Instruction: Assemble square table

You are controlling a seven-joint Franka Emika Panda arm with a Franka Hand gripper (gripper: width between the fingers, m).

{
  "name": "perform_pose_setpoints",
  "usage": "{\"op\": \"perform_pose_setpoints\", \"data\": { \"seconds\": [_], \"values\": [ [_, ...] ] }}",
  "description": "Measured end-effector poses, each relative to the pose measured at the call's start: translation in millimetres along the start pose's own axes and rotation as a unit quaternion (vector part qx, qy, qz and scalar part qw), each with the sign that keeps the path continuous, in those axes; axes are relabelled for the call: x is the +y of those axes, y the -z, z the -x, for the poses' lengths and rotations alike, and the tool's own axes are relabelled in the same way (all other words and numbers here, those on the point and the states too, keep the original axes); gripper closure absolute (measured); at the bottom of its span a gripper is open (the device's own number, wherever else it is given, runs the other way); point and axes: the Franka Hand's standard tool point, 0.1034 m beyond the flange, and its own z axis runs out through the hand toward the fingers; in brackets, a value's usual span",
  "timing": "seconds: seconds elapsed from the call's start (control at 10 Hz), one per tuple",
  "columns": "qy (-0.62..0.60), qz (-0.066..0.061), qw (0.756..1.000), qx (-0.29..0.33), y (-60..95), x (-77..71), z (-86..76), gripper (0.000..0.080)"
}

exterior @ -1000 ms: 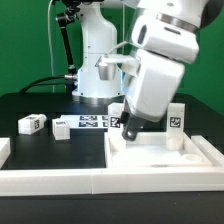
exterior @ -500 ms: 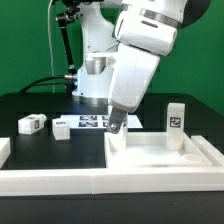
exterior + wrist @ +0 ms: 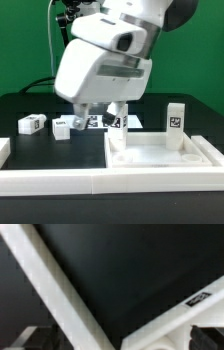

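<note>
The white square tabletop (image 3: 160, 158) lies at the exterior view's right with its raised rim up. Two tagged white legs stand upright on it, one (image 3: 117, 120) at its far left corner and one (image 3: 176, 124) at its far right. Two more legs (image 3: 32, 123) (image 3: 62, 128) lie on the black table at the left. My gripper (image 3: 88, 116) hangs open and holding nothing in front of the marker board (image 3: 92, 122), between the lying legs and the tabletop. In the wrist view, white edges (image 3: 60, 297) cross black table. A white piece carries a tag (image 3: 198, 299).
Long white rail walls (image 3: 50, 180) run along the front and right of the workspace. The arm's white base (image 3: 98, 75) stands behind the marker board. My large hand hides much of the arm's base in the exterior view.
My arm has swung from over the tabletop toward the exterior view's left and now hangs in front of the marker board. The jaws stayed open. No part moved.
</note>
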Motion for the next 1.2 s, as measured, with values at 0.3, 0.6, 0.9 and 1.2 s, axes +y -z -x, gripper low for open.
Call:
{"op": "perform_pose_setpoints", "data": {
  "seconds": [0.3,0.6,0.9,1.2],
  "values": [
    [-0.123,-0.005,0.992,-0.009,-4.8,-3.0,5.8,0.0150],
    [-0.237,-0.018,0.971,-0.010,-6.2,-4.7,8.1,0.0150],
    [-0.268,-0.065,0.961,-0.026,-17.7,9.4,52.1,0.0150],
    [-0.288,-0.117,0.948,-0.061,-30.6,8.7,90.1,0.0150]
  ]
}}
